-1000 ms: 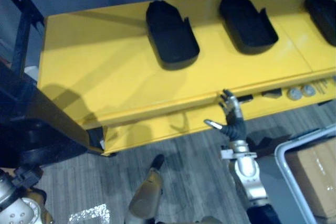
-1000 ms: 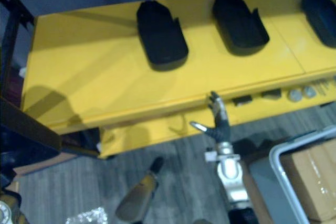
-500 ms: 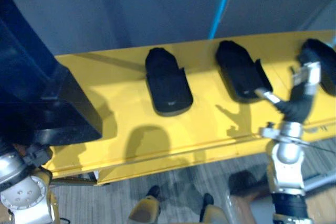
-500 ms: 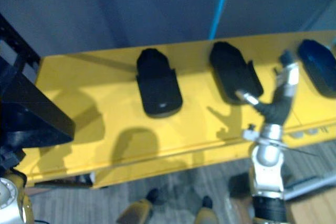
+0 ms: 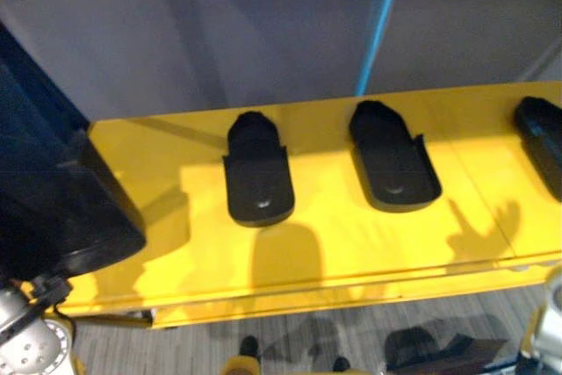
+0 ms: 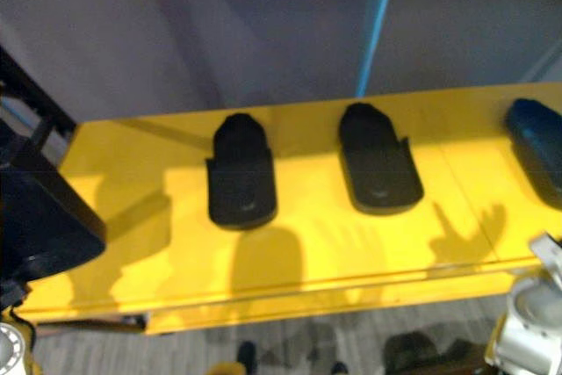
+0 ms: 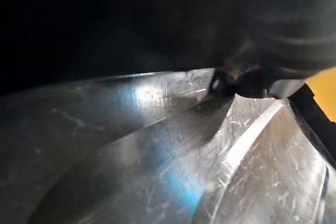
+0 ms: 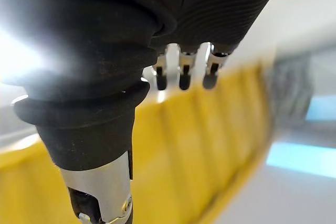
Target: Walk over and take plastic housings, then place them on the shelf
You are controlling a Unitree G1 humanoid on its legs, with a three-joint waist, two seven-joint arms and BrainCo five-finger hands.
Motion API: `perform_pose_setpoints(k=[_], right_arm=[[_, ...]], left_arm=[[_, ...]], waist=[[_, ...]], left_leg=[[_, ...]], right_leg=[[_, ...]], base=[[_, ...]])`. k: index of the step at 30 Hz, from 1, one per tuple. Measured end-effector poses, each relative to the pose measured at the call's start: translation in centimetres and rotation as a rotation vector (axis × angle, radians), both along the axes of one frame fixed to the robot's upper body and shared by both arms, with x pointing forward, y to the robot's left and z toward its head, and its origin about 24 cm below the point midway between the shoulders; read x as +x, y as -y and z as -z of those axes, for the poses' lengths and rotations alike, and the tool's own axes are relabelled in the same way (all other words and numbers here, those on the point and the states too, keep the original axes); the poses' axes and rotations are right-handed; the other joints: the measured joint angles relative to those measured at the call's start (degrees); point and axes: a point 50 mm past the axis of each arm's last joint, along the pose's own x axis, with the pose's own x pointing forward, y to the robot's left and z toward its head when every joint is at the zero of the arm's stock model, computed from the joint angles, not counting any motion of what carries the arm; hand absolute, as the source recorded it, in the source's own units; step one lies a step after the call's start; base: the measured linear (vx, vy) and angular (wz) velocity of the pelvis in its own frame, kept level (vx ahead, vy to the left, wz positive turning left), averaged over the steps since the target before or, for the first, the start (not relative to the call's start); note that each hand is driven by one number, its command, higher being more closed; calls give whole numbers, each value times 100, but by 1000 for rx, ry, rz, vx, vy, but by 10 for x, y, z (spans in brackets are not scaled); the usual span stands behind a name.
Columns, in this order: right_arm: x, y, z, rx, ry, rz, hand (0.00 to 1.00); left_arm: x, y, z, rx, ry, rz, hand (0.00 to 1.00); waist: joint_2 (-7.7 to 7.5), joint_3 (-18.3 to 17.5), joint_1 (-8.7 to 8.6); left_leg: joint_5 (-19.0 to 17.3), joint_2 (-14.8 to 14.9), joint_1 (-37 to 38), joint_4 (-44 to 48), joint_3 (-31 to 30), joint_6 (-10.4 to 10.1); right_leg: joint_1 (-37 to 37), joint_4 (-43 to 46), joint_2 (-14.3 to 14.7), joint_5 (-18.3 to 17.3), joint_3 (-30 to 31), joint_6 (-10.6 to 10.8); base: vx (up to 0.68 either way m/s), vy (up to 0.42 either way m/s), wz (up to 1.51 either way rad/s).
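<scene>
— How was the right hand (image 8: 173, 24) set?

— Open wide and empty. Its fingers (image 8: 181, 74) ran out straight in a row, the thumb (image 8: 100, 195) stood apart from them, and nothing lay between them. The hand pointed up without touching the yellow table (image 5: 351, 243), and the arm came up at the table's near right corner.

— And the left hand (image 7: 278, 30)?

— I could not tell its grip. Its dark cover sat close against a glossy, scratched dark surface (image 7: 157, 145). In the head views a large dark shape (image 5: 53, 191) covered the table's left end. Whether that was a housing, I couldn't say.

— Where were the plastic housings?

— Three black ones lay in a row on the tabletop, well apart. The left housing (image 5: 257, 177) and the middle housing (image 5: 393, 157) lay hollow side up. The third housing (image 5: 540, 142) was cut off at the right edge. Neither hand touched them.
</scene>
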Motion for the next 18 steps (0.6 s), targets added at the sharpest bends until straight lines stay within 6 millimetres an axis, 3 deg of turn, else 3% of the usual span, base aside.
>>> perform_pose_setpoints(k=[3, 6, 9, 11, 15, 18], right_arm=[[-40, 12, 56, 225, -103, 177, 0], [-58, 10, 104, 436, -249, 185, 0], [-67, -6, 154, 661, -440, 115, 0], [-67, -29, 194, 846, -594, 16, 0], [-64, -48, 228, 1000, -782, -130, 0], [-66, -58, 247, 1073, -933, -247, 0]], left_arm=[[-8, -13, 1, 7, -75, -57, 100], [-3, -32, -1, 30, -189, -72, 100], [2, -45, 2, 16, -272, -61, 100], [14, -51, 7, -14, -350, 11, 100], [51, -58, 21, -50, -593, 165, 100], [67, -84, 47, -215, -798, 168, 100]], waist=[[115, -56, -107], [349, -217, -188], [495, -416, -200], [575, -470, -198], [546, -480, -122], [467, -513, -144]], left_leg=[[-32, -19, 119, -16, 228, 47], [-105, 22, 206, -11, 536, 156], [-126, 66, 218, 5, 827, 182], [-123, 104, 216, 12, 1015, 172], [-35, 154, 207, -15, 1276, 60], [72, 146, 204, -140, 1280, 7]], right_leg=[[33, -37, -40, -5, 77, -2], [88, -32, -51, -13, 108, -6], [85, -24, -78, -14, 108, -5], [88, -19, -97, -13, 75, -3], [63, -63, -127, -17, -23, 20], [23, -78, -114, 4, -12, 35]], base=[[0, 29, -26], [-13, 18, -17], [4, 15, -5], [-13, 13, 8], [-3, 14, 17], [30, -2, -2]])
